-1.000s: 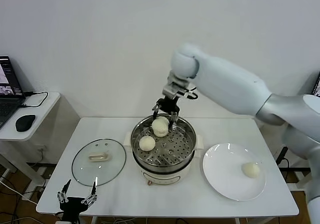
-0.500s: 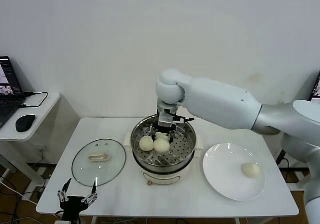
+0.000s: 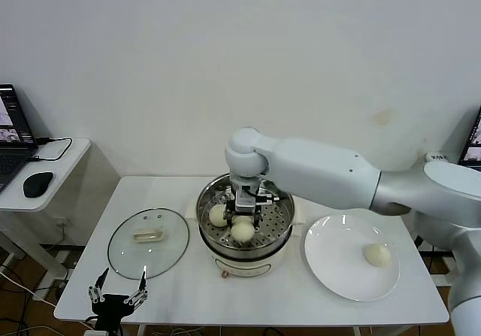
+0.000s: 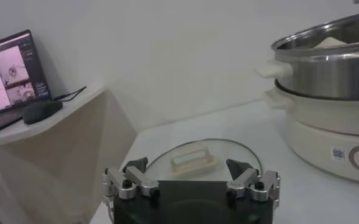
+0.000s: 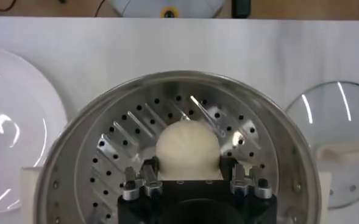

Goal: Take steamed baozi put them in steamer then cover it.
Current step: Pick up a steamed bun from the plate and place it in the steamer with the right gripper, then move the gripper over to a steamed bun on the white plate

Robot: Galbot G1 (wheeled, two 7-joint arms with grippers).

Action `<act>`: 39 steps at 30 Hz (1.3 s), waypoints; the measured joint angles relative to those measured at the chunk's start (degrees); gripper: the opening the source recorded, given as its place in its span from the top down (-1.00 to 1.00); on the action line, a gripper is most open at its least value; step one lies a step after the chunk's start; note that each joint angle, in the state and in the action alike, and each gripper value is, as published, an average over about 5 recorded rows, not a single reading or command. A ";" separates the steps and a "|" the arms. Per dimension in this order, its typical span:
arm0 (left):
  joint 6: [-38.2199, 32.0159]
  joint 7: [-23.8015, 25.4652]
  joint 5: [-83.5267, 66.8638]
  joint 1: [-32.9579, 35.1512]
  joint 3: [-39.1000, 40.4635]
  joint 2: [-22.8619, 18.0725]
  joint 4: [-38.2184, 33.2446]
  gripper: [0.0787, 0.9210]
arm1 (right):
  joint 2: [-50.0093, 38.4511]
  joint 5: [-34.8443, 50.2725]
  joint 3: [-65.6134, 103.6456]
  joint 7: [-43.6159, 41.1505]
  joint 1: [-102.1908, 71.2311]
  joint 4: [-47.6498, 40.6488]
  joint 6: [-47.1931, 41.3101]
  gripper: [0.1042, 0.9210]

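The right gripper sat low inside the steamer, jaws closed on a bun beside two already on the tray. Letting go off-centre could roll it against its neighbours. A moment earlier it hung above the rim — now it was down. Left gripper, jaws wide, waited near the lid; one bun remained on the plate beside the steamer.
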 measured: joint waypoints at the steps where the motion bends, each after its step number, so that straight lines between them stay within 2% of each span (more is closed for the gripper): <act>1: 0.02 0.02 0.00 -0.10 0.00 -0.01 0.09 -0.77 | 0.05 0.07 -0.08 0.00 -0.06 0.03 -0.15 -0.24; 7: 0.15 0.27 -0.02 -0.60 0.12 -0.09 0.52 -0.77 | 0.01 0.88 -0.41 0.19 -0.20 0.39 -1.28 -0.31; 12: 0.25 0.39 -0.06 -0.81 0.20 -0.09 0.76 -0.77 | -0.52 1.73 0.04 0.46 0.31 1.10 -3.17 -0.63; 15: 0.40 0.53 -0.21 -0.86 0.25 -0.04 0.76 -0.77 | -1.21 2.68 0.63 0.52 1.00 1.56 -5.16 -0.74; 24: 0.74 1.28 -0.57 -0.95 0.37 0.69 0.31 -0.77 | -6.75 8.24 5.04 1.63 4.67 1.79 -14.69 -0.76; 32: 1.00 2.13 -0.84 -1.24 0.97 1.80 -0.05 -0.77 | -16.08 15.90 8.56 3.13 6.28 4.43 -32.02 -0.76; 39: 1.22 2.52 -1.18 -0.85 1.70 2.78 -0.64 -0.77 | -26.10 16.84 11.07 4.59 4.39 7.60 -45.06 -0.76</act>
